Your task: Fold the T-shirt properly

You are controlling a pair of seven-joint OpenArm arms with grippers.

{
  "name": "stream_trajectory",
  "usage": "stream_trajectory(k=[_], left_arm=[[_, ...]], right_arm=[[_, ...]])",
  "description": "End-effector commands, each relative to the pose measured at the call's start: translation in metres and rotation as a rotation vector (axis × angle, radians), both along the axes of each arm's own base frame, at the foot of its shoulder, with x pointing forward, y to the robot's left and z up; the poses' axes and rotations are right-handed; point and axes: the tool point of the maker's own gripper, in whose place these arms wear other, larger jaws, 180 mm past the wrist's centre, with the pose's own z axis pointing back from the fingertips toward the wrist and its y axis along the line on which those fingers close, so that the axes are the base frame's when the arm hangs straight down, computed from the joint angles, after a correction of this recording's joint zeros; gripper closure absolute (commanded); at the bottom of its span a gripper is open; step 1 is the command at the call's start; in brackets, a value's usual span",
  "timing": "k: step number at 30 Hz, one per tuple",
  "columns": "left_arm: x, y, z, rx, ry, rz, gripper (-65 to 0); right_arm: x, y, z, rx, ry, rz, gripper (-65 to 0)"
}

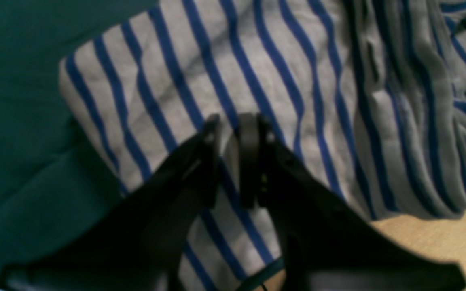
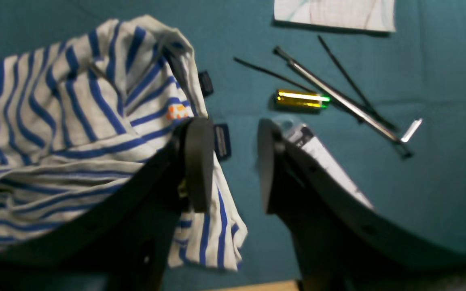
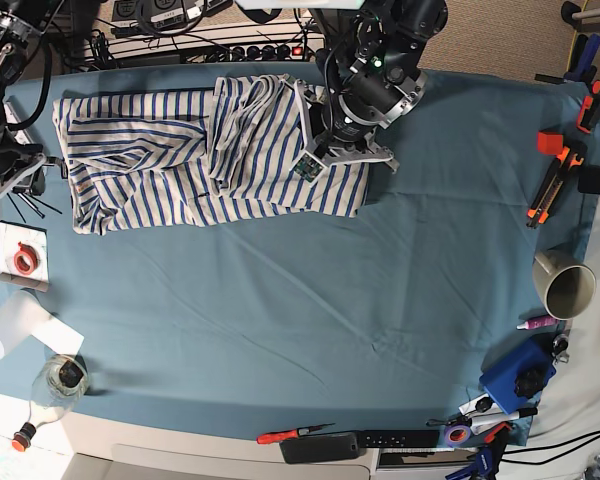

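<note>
The T-shirt (image 3: 200, 150), white with thin blue stripes, lies bunched along the far side of the teal cloth. My left gripper (image 1: 233, 121) is above its right part (image 1: 281, 81), the two fingers nearly together with no fabric between them. In the base view that gripper (image 3: 327, 150) sits over the shirt's right end. My right gripper (image 2: 233, 133) stands open at the other end of the T-shirt (image 2: 75, 121). Its left finger (image 2: 198, 161) rests over the hem and its right finger (image 2: 267, 161) is above bare cloth. A small dark label (image 2: 221, 141) shows in the gap.
Beside the right gripper lie a battery (image 2: 301, 99), a metal rod (image 2: 338, 97), black zip ties (image 2: 350, 81) and a paper sheet (image 2: 334, 14). Orange clamps (image 3: 560, 170), a mug (image 3: 565, 283) and a blue box (image 3: 515, 375) sit at the right; a plastic cup (image 3: 15, 330) and bottle (image 3: 55, 380) front left.
</note>
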Motion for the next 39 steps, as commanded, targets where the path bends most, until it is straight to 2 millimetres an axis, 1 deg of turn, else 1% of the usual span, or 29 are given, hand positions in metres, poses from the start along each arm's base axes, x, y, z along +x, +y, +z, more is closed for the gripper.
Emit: stream_trajectory(k=[1, 3, 5, 10, 15, 18, 22, 26, 32, 33, 34, 38, 39], left_arm=[[0.004, -0.005, 0.009, -0.029, -0.027, 0.000, -7.5], [0.003, -0.005, 0.009, -0.028, -0.025, 0.000, -7.5], [0.003, -0.005, 0.009, -0.028, -0.025, 0.000, -7.5], [0.003, -0.005, 0.009, -0.029, -0.026, 0.000, -7.5], [0.004, -0.006, 0.010, -0.032, -0.030, 0.000, -7.5], [0.005, -0.007, 0.011, -0.039, -0.038, 0.000, -7.5], [0.005, -0.007, 0.011, -0.041, -0.040, 0.000, -7.5], [0.005, -0.008, 0.012, -0.047, -0.037, -0.002, -7.5], [0.003, -0.011, 0.013, -0.072, -0.027, -0.007, -7.5], [0.002, -0.012, 0.013, -0.075, -0.025, -0.008, -7.5], [0.002, -0.013, 0.013, -0.079, -0.024, -0.009, -7.5], [0.002, -0.013, 0.013, -0.084, -0.020, -0.010, -7.4], [0.002, -0.014, 0.013, -0.085, -0.020, -0.011, -7.4]], right_arm=[[0.005, -0.009, 0.008, -0.006, -0.029, -0.011, -19.2], [0.003, -0.012, -0.009, 0.076, -0.016, -0.039, -19.2], [0.004, -0.008, -0.024, 0.170, -0.010, -0.021, -19.2], [0.006, 0.005, -0.044, 0.347, -0.002, 0.015, -19.2], [-0.004, 0.002, -0.063, 0.401, 0.059, -0.024, -19.2], [-0.013, 0.005, -0.074, 0.431, 0.101, -0.017, -19.2], [-0.018, 0.017, -0.079, 0.511, 0.109, 0.015, -19.2], [-0.018, 0.025, -0.076, 0.560, 0.104, 0.033, -19.2], [-0.016, 0.026, -0.074, 0.571, 0.092, 0.037, -19.0], [-0.016, 0.026, -0.075, 0.571, 0.093, 0.037, -17.5], [-0.016, 0.026, -0.074, 0.571, 0.092, 0.037, -14.5], [-0.016, 0.026, -0.074, 0.571, 0.092, 0.037, 0.0], [-0.016, 0.027, -0.075, 0.572, 0.092, 0.037, 0.0]])
